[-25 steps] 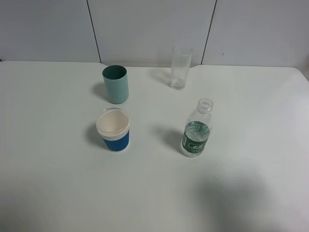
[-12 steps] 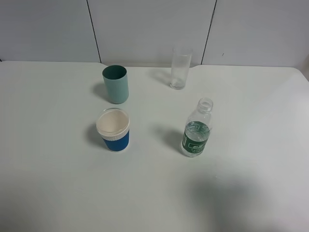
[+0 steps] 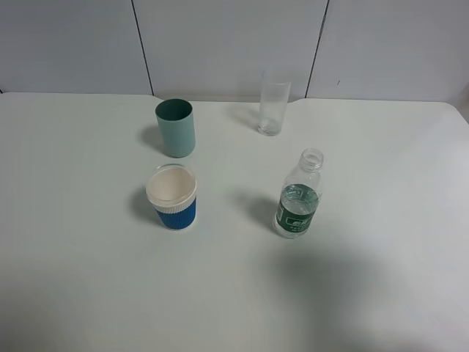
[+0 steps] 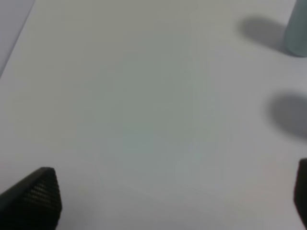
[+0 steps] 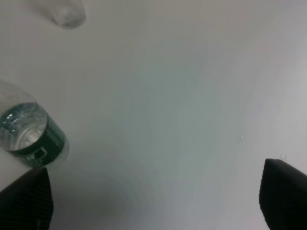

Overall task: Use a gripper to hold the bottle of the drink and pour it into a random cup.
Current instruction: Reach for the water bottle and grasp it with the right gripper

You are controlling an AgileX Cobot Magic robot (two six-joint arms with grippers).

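The bottle of the drink [image 3: 299,199] stands upright and uncapped on the white table, right of centre. The blue cup [image 3: 172,199] with a white rim stands to its left. Neither gripper shows in the exterior high view. My right gripper [image 5: 153,199] is open and empty, its black fingertips [image 5: 26,201] wide apart above the table. The bottle [image 5: 29,135] stands just beyond one fingertip, apart from it. My left gripper [image 4: 168,201] is open and empty over bare table, with both fingertips [image 4: 36,199] in view. The blue cup is out of both wrist views.
A teal-green cup [image 3: 176,128] stands behind the blue cup; its edge shows in the left wrist view [image 4: 297,28]. A tall clear glass [image 3: 273,103] stands at the back near the wall, also in the right wrist view [image 5: 67,12]. A shadow lies on the table's front right.
The shadow at the front right of the table has spread leftward. The bottle, cups and glass have not moved.
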